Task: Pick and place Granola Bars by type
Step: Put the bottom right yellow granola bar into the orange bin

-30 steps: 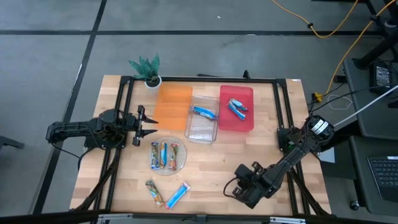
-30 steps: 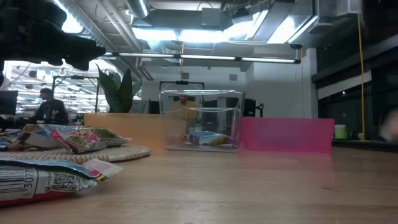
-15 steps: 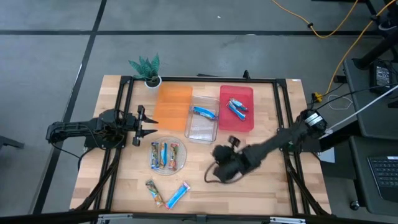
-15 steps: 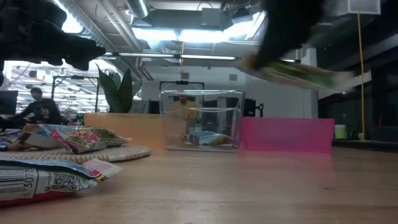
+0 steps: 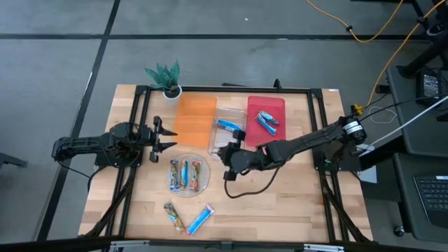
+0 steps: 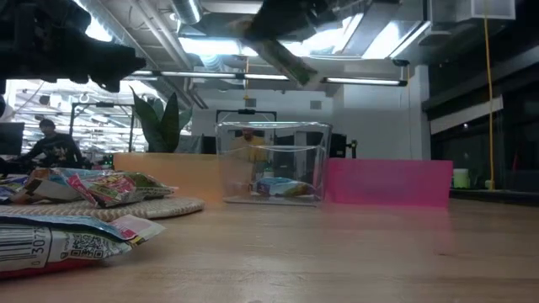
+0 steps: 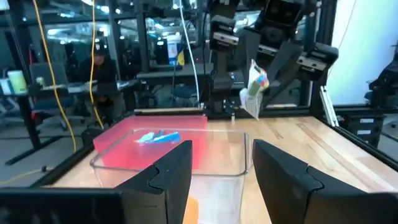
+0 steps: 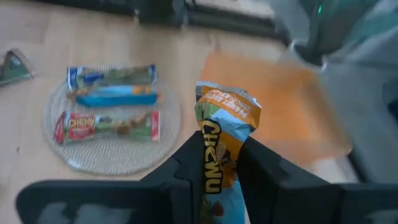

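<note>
The left claw [image 5: 162,138] has not shifted over the last second; it waits at the table's left edge with its fingers apart and nothing between them, the orange tray [image 5: 194,120] just ahead of it and the plate [image 5: 204,183] beside it.

The change is all on the right arm. A second ago it was folded low near the front right corner; now it is stretched out across the middle, and the right claw [image 5: 229,154] hangs above the near end of the clear bin [image 5: 227,144]. It is clenched on a bar [image 8: 222,127] with an orange and teal wrapper, seen lengthwise in its wrist view and dangling from the fingers in the left wrist view [image 7: 255,87]. My reading is that this bar is mid-carry toward a container, and from here either the clear bin below or the orange tray just beyond the claw could be the target; I cannot tell which.

To the claw's left, the plate holds three bars [image 5: 185,174], and two more [image 5: 189,218] lie loose nearer the table's front edge. Under and ahead of it a blue bar [image 5: 229,126] sits in the clear bin; to its right the red tray [image 5: 268,134] holds more blue bars [image 5: 267,120].

The surface is pale wood in a black frame, with a small plant [image 5: 166,76] at the back left. Beyond, the low view shows a lit workshop with a seated person [image 6: 52,147] far off.
</note>
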